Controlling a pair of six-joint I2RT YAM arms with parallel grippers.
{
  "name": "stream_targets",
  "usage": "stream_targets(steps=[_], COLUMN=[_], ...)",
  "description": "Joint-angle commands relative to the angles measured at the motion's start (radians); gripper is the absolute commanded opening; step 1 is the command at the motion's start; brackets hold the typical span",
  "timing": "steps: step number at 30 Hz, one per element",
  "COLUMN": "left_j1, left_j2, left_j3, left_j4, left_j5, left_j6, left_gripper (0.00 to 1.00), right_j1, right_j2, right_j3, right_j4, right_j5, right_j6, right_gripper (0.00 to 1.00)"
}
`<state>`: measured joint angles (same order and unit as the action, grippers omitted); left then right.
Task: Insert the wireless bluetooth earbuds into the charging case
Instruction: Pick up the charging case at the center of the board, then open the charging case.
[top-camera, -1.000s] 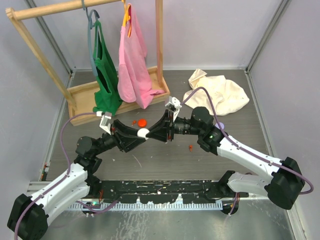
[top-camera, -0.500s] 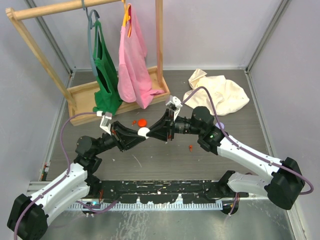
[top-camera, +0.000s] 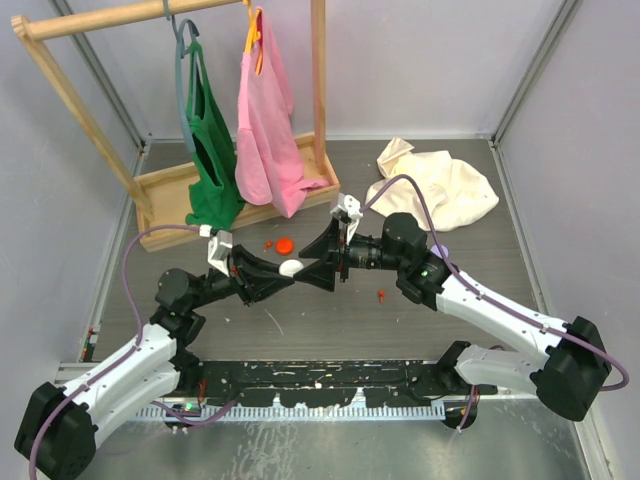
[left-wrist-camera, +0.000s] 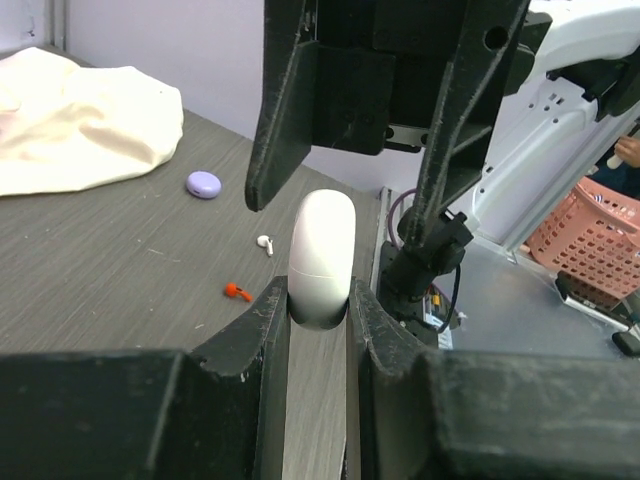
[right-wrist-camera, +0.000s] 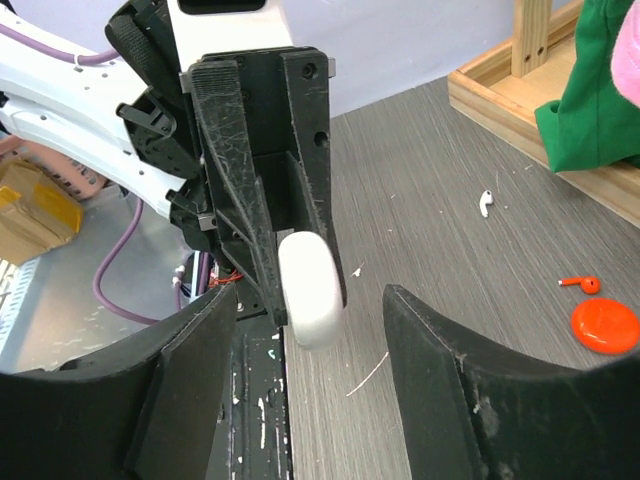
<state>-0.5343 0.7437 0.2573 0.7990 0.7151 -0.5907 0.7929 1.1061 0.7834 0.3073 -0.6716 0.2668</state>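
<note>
My left gripper (top-camera: 284, 271) is shut on a closed white charging case (top-camera: 290, 267), held edge-up above the table's middle. The case shows between its fingers in the left wrist view (left-wrist-camera: 321, 258). My right gripper (top-camera: 308, 270) is open, its jaws standing either side of the case (right-wrist-camera: 312, 288) without touching it. Earbuds lie loose on the table: a white one (right-wrist-camera: 484, 203) and a red one (right-wrist-camera: 580, 285) near the red case, another red one (left-wrist-camera: 237, 292) and a white one (left-wrist-camera: 265, 243) on the other side.
A red round case (top-camera: 285, 243) lies just behind the grippers, and a lilac case (left-wrist-camera: 204, 184) lies near a cream cloth (top-camera: 435, 185). A wooden rack (top-camera: 170, 190) with green and pink bags stands at the back left.
My left wrist has shifted and turned slightly with the white case in it. The right gripper has opened wider round the case and has hardly moved.
</note>
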Motion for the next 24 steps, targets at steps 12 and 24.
stream_targets(steps=[12,24], left_j1=[-0.02,-0.032], left_j2=[-0.02,-0.022], left_j3=[0.037,0.022], left_j4=[0.045,0.044], left_j5=[0.054,0.08], left_j6=[0.072,0.103], left_gripper=[0.0,0.0], right_j1=[0.003,0.003], right_j2=[0.024,-0.009], right_j3=[0.059,0.067], right_j4=[-0.002,-0.051], right_j5=[0.029,0.124], right_j6=[-0.063,-0.115], right_gripper=[0.66,0.65])
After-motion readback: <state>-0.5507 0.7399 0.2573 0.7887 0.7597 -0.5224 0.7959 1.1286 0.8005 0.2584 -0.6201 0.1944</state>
